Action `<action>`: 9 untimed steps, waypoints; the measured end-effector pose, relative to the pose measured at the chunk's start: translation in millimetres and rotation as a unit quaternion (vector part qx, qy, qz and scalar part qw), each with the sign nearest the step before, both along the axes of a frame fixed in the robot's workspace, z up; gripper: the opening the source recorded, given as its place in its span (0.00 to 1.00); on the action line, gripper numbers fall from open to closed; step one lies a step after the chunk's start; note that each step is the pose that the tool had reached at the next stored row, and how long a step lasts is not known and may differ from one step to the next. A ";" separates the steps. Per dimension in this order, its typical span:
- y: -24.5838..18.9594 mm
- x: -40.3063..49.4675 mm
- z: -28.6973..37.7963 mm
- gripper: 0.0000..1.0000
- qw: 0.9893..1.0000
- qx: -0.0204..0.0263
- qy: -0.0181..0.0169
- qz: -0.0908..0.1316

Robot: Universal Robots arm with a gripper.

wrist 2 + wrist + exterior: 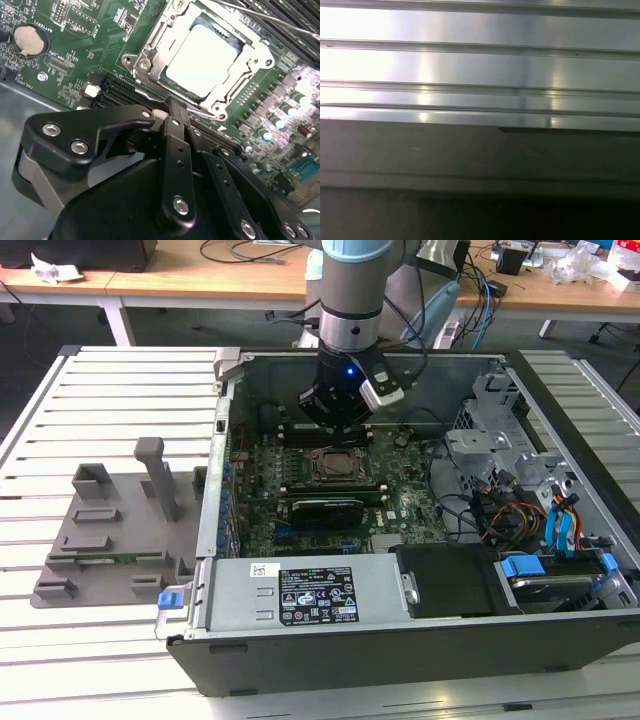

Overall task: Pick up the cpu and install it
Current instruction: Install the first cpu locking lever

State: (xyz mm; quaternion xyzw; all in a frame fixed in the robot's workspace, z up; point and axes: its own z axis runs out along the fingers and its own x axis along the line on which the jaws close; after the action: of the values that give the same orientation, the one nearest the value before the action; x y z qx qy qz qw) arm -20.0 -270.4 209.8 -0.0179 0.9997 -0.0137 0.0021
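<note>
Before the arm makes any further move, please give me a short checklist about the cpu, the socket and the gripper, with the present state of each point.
1. The cpu lies inside the socket frame: ok, its silver top sits within the metal frame in the second wrist view.
2. The cpu lies flat and fully seated: cannot tell from this slanted view.
3. The gripper is over the socket area of the motherboard: ok in the exterior view.
4. The gripper is free of the cpu: ok, the chip lies apart from it.
5. Gripper open or shut: cannot tell.
6. The fixture block outside the case holds no cpu: cannot tell.
</note>
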 end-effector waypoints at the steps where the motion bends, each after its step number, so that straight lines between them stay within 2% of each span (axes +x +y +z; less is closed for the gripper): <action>1: 0.0 0.5 -1.0 0.11 1.000 0.000 0.000 0.000; 6: -0.1 6.1 -6.5 0.11 1.000 -0.005 0.000 0.000; 9: -0.1 7.3 -8.7 0.11 1.000 -0.006 0.001 0.000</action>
State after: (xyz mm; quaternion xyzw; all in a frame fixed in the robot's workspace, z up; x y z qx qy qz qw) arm -12.7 -270.4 201.1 -0.0179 0.9996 -0.0196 0.0014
